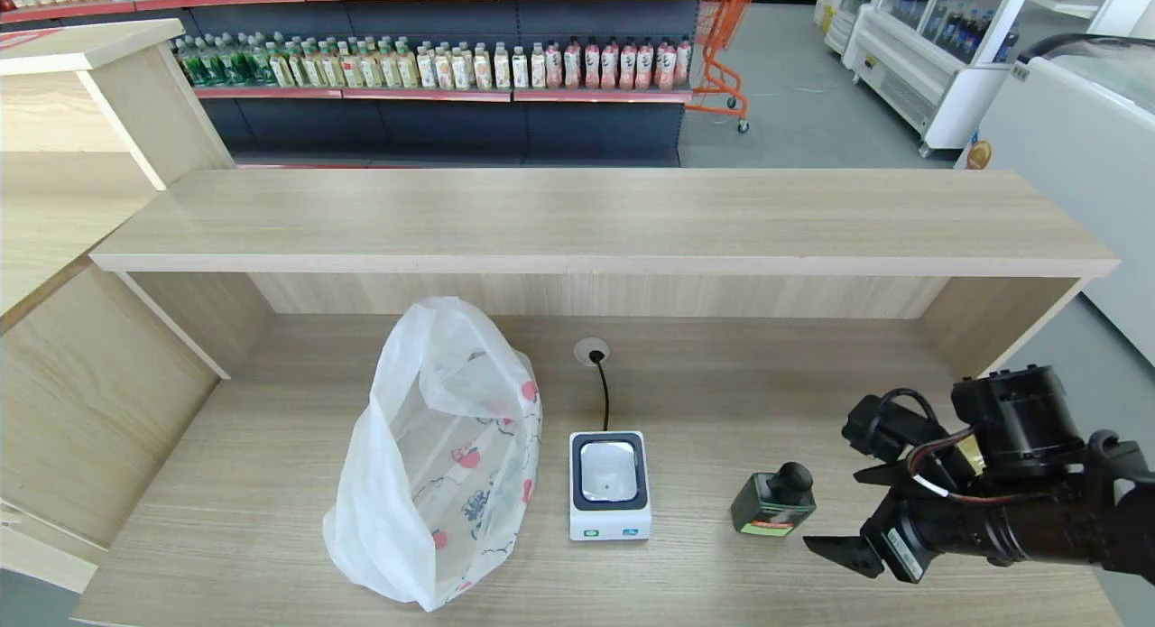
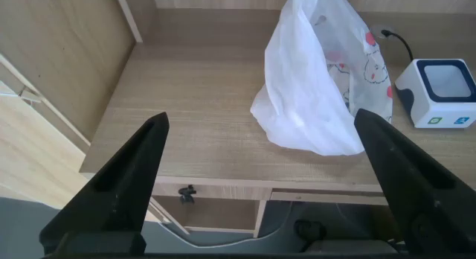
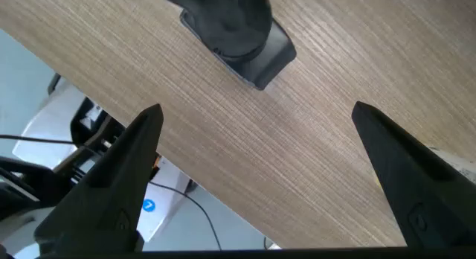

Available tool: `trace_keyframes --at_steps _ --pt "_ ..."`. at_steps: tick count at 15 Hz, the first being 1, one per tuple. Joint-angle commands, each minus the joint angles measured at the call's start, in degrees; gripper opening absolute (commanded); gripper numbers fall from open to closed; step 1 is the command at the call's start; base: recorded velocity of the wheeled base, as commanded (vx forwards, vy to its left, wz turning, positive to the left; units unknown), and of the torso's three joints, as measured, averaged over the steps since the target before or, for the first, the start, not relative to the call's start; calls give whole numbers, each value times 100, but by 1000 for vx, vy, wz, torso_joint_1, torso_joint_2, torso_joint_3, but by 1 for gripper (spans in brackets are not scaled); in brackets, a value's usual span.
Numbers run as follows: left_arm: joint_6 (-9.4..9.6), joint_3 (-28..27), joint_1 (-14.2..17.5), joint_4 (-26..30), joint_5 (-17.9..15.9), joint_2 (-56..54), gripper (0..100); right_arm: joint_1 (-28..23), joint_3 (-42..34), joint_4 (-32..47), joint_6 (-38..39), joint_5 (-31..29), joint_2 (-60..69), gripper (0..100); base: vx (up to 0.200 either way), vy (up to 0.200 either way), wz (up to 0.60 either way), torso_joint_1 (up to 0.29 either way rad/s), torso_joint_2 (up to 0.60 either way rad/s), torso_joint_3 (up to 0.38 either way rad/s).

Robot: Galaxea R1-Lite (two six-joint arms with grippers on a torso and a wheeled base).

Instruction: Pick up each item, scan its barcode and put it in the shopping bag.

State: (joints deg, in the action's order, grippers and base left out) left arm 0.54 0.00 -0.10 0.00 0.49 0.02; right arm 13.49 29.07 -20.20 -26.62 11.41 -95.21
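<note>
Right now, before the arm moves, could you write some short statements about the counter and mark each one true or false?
1. The scanner stands between the shopping bag and the bottle. True.
2. The right gripper is shut on the bottle. False: it is open and beside the bottle, holding nothing.
3. The bottle is already inside the bag. False: it is on the counter, to the right of the scanner.
4. The left gripper is open. True.

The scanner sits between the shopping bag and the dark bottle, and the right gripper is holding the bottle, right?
No: the right gripper is open and apart from the bottle, as the head view shows. The scanner does sit between the shopping bag and bottle.
</note>
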Motion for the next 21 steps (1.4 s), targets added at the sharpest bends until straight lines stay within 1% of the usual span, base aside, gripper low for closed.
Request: trace_keyframes --at_steps 1,4,6,10,17,18,21 --pt "-1 0 1 0 4 -2 100 -22 11 -89 -256 107 -455 100 0 0 0 0 0 0" --pt "-1 0 1 0 4 -2 100 -58 81 -371 -765 520 -833 100 0 0 0 0 0 0" --pt "-1 0 1 0 4 -2 100 -49 160 -582 -932 634 -1026 100 0 0 0 0 0 0" --pt "-1 0 1 0 4 -2 100 -14 441 -626 -1319 766 -1334 100 0 0 0 0 0 0" --pt "-1 0 1 0 4 -2 100 259 819 -705 -1337 828 -1729 100 0 0 0 0 0 0" --pt "-1 0 1 0 4 -2 100 285 837 -845 -1310 819 -1808 0 0 0 0 0 0 0" --pt "-1 0 1 0 4 -2 100 303 837 -872 -1301 819 -1843 0 0 0 0 0 0 0"
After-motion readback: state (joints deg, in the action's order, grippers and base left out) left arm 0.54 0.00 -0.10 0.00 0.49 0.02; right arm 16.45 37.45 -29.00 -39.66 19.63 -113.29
